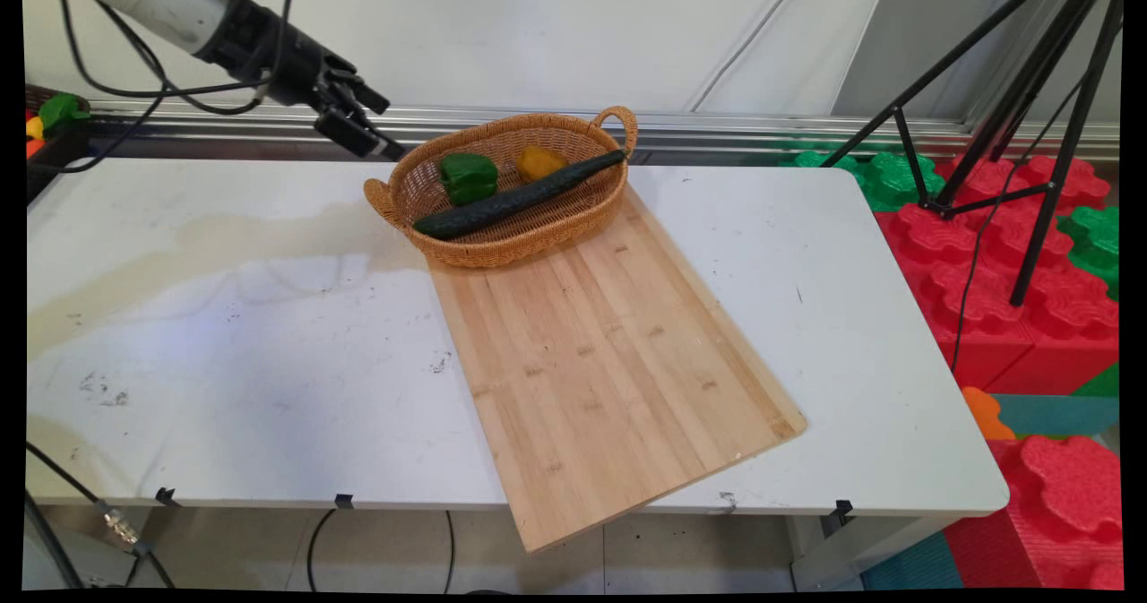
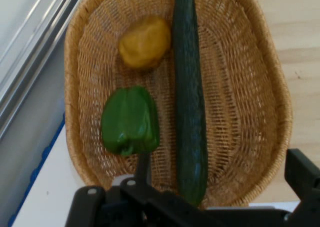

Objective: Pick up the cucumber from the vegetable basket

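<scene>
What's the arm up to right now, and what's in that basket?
End effector open, empty, beside basket. Inside: cucumber, green pepper, yellow pepper. Nothing blocking.

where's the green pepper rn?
In the wicker basket at the table's far side, main view: the green pepper sits left of the yellow pepper and behind the cucumber. The gripper hovers beyond the basket's left end.

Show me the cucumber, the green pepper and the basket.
cucumber [image 2: 190,112], hand view, middle of its length
green pepper [image 2: 131,121], hand view, its glossy side
basket [image 1: 529,243], main view, near wall
</scene>
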Controlling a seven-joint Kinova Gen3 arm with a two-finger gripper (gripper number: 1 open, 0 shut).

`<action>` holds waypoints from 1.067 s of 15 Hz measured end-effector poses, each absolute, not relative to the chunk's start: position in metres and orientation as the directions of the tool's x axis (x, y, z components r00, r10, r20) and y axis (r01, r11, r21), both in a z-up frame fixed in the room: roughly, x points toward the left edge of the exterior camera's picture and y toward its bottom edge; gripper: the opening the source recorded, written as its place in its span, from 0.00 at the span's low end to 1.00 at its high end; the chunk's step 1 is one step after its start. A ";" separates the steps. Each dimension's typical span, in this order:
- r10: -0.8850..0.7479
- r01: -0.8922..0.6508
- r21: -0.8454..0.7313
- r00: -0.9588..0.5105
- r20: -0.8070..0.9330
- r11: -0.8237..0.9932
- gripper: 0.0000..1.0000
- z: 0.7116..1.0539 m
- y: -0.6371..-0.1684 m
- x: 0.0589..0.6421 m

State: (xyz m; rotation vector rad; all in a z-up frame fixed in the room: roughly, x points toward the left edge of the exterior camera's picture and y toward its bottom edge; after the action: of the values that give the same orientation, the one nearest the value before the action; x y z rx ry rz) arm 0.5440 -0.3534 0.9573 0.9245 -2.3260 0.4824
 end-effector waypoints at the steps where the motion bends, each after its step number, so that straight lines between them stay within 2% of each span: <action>1: -0.493 -0.706 -0.115 -0.592 0.638 0.699 1.00 0.955 -0.360 0.542; 5: -0.468 -0.679 -0.119 -0.611 0.639 0.724 1.00 0.941 -0.385 0.532; 16: -0.466 -0.655 -0.106 -0.632 0.619 0.748 1.00 0.876 -0.454 0.489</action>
State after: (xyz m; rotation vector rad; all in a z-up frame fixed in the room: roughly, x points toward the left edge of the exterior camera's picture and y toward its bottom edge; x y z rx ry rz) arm 0.4889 -0.4545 0.8761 0.8419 -2.3702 0.4338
